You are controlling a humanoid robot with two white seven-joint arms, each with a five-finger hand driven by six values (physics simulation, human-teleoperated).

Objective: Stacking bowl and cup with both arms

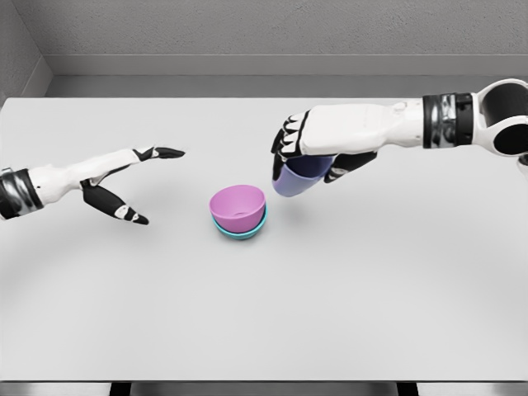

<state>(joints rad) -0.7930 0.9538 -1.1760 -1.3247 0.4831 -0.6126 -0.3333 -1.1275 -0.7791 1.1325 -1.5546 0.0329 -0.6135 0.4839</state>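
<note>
A pale grey surface fills most of the head view, with a grey wall behind it. Near its middle sits a pink bowl, nested inside a teal bowl of which only the lower rim shows beneath it; the pink one tilts slightly, its opening facing up and toward the camera. Just to the right of and above the two bowls, the right hand reaches in from the right edge, its white forearm stretched across the surface. Its fingers are wrapped over a lavender-blue cup, clamped on the upper part of it, with the thumb showing dark on the cup's right side. The cup hangs below the palm, tilted, with its paler lower end pointing down and left toward the bowls; it appears to be lifted clear of the surface, and it lies close beside the pink bowl's right rim, though whether the two touch cannot be told. The left hand comes in from the left edge and hovers well apart from the bowls, on their left. Its fingers are spread and hold nothing: one points straight out to the right, while the thumb angles down toward the surface.
</note>
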